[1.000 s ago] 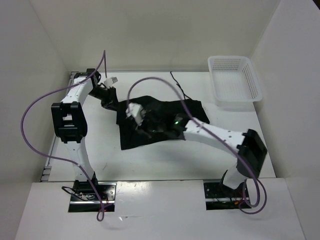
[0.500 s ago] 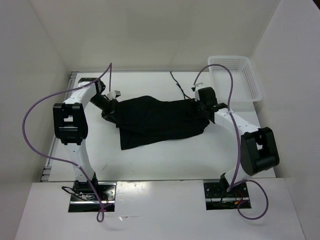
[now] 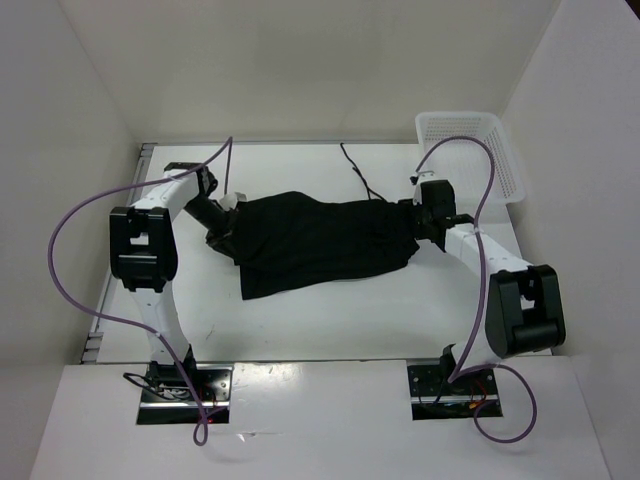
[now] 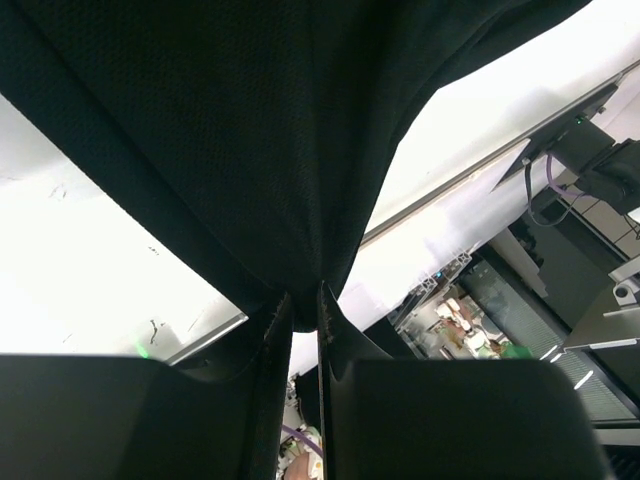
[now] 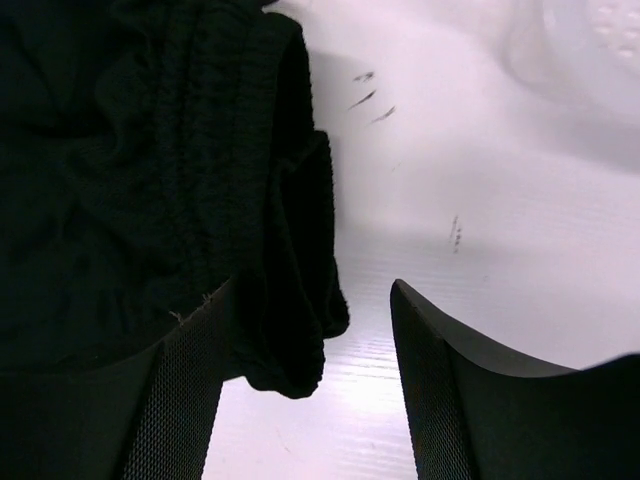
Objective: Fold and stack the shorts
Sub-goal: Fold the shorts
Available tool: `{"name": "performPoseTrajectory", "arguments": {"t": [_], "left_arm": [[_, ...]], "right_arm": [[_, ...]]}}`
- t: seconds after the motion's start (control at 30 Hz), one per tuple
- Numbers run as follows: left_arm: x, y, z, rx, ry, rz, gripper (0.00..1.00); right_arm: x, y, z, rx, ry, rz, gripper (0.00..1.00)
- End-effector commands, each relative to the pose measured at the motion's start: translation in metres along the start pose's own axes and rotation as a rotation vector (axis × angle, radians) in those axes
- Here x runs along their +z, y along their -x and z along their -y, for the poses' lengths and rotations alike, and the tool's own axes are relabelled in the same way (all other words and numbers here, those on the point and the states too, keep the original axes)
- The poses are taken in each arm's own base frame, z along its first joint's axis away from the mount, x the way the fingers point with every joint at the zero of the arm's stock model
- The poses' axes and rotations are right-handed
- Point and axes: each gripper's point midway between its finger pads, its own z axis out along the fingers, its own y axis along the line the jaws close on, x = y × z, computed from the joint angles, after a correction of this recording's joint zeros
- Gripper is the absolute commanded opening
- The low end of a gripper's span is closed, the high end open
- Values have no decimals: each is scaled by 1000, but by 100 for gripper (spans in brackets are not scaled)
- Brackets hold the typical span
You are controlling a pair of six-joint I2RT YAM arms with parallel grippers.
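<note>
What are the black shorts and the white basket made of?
The shorts look like soft, matte knit fabric: up close there is a fine mesh weave, they drape and wrinkle, and the waistband is ribbed, so probably stretchy. The basket looks like stiff white plastic, maybe slightly glossy, with a lattice of small holes in its walls.

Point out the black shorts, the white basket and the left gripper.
black shorts [image 3: 320,245]: top view, middle of the spread fabric.
white lattice basket [image 3: 460,117]: top view, far rim.
left gripper [image 4: 303,305]: left wrist view, midway between its fingertips, which pinch the fabric.
</note>
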Motion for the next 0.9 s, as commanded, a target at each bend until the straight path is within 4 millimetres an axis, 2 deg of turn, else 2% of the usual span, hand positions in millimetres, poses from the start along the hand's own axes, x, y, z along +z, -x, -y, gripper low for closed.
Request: {"name": "performPoseTrajectory", "arguments": {"t": [0.0, 0.1, 0.23, 0.3, 0.4, 0.5, 0.57, 0.6, 0.67, 0.7, 0.8, 0.87], "left_arm": [[-11, -7, 12, 22, -16, 24, 21], [-9, -9, 11, 17, -17, 17, 21], [-9, -9, 11, 17, -17, 17, 21], [-8, -11, 10, 11, -17, 9, 21], [-6, -13, 10, 6, -27, 2, 21], [-4, -12, 9, -1, -28, -6, 21], [-4, -12, 9, -1, -28, -6, 21], [-4, -12, 9, -1, -28, -6, 21], [-4, -12, 9, -1, -28, -6, 21], [-4, -12, 9, -1, -28, -6, 21], [-2, -12, 7, -6, -28, -13, 21], [-2, -12, 7, -6, -28, -13, 21]], "right_arm": [[-10, -5, -13, -14, 73, 16, 67], [-10, -24, -16, -15, 93, -24, 64], [-11, -27, -16, -25, 93, -26, 63], [-18, -9, -17, -34, 105, 24, 63], [-20, -14, -25, -59, 159, 5, 61], [-21, -17, -25, -59, 154, -5, 60], [-27, 8, -16, -57, 107, 62, 59], [-27, 8, -11, -56, 75, 61, 58], [-31, 20, -13, -76, 93, 83, 58], [-32, 17, -20, -91, 136, 74, 58], [-33, 12, -23, -72, 151, 53, 58], [-31, -3, -21, -72, 141, 26, 58]]}}
